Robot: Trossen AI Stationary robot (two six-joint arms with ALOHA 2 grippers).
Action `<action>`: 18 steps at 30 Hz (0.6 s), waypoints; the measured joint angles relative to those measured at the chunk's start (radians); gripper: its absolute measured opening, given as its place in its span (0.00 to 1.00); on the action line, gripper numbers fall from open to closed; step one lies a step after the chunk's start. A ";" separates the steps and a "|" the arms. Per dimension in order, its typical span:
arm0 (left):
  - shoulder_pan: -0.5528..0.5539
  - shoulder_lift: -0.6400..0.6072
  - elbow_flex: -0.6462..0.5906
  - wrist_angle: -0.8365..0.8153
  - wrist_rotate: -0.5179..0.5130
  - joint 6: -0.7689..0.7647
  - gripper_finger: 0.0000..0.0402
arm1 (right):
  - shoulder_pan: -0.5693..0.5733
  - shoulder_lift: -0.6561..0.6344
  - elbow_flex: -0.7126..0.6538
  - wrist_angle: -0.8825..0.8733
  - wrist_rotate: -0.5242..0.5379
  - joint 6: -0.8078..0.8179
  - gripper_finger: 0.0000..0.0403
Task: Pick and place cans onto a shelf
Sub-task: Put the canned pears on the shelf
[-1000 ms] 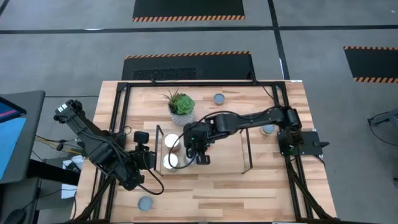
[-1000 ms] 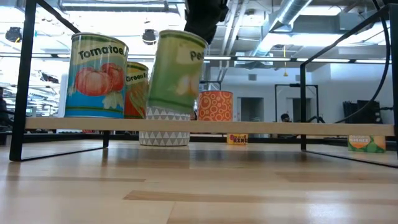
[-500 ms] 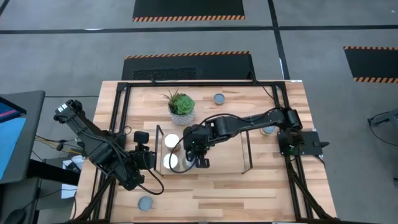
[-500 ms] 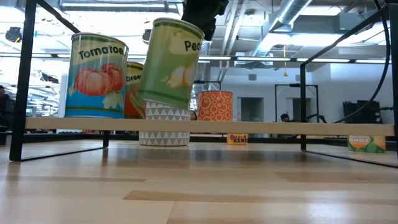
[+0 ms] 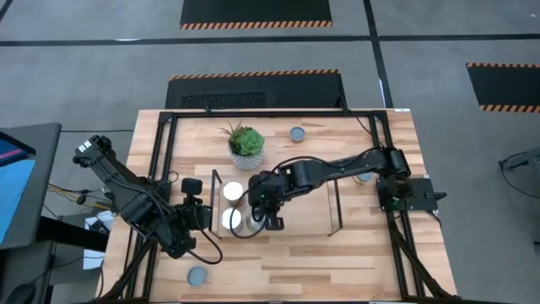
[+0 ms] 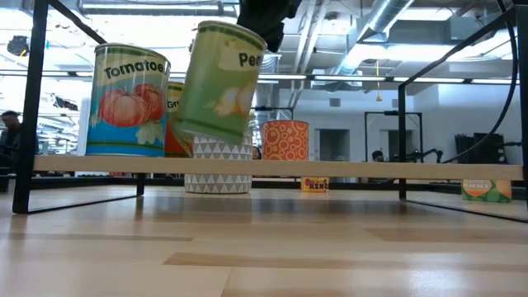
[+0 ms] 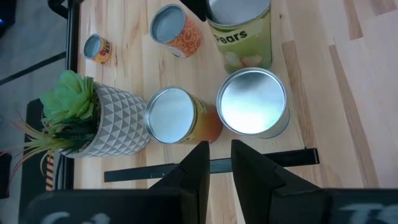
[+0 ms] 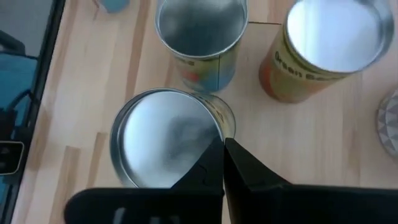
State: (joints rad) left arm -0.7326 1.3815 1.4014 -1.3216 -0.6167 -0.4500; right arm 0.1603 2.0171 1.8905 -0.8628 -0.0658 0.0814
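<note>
1. Three cans stand upright on the shelf (image 5: 295,230) at centre frame of the high view: the tomato can (image 6: 129,101), the green-bean can (image 7: 177,116) behind it and a red patterned can.
2. The right pincer (image 5: 260,196) pinches the rim of the pears can (image 6: 218,87), fingers almost shut; the can hangs tilted just above the board, not yet set down.
3. Left to shelve: the orange can (image 6: 285,139) and loose cans on the worktop (image 5: 371,253), one upper centre (image 5: 297,133), one lower left (image 5: 197,276).
4. The left pincer (image 7: 214,163) waits lower left, part open, empty.
</note>
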 joint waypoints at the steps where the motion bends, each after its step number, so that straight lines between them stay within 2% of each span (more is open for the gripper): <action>1: 0.000 0.000 0.000 0.000 0.000 0.000 0.14 | 0.000 0.000 -0.004 0.001 0.000 0.000 0.04; 9: 0.000 0.000 0.000 0.000 0.000 -0.005 0.14 | 0.000 0.001 -0.005 -0.004 0.000 0.039 0.04; 18: 0.000 0.000 0.000 0.000 0.000 -0.005 0.14 | 0.000 0.001 -0.005 -0.019 -0.011 0.043 0.10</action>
State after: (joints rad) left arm -0.7326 1.3815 1.4014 -1.3216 -0.6167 -0.4551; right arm 0.1604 2.0178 1.8851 -0.8819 -0.0769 0.1242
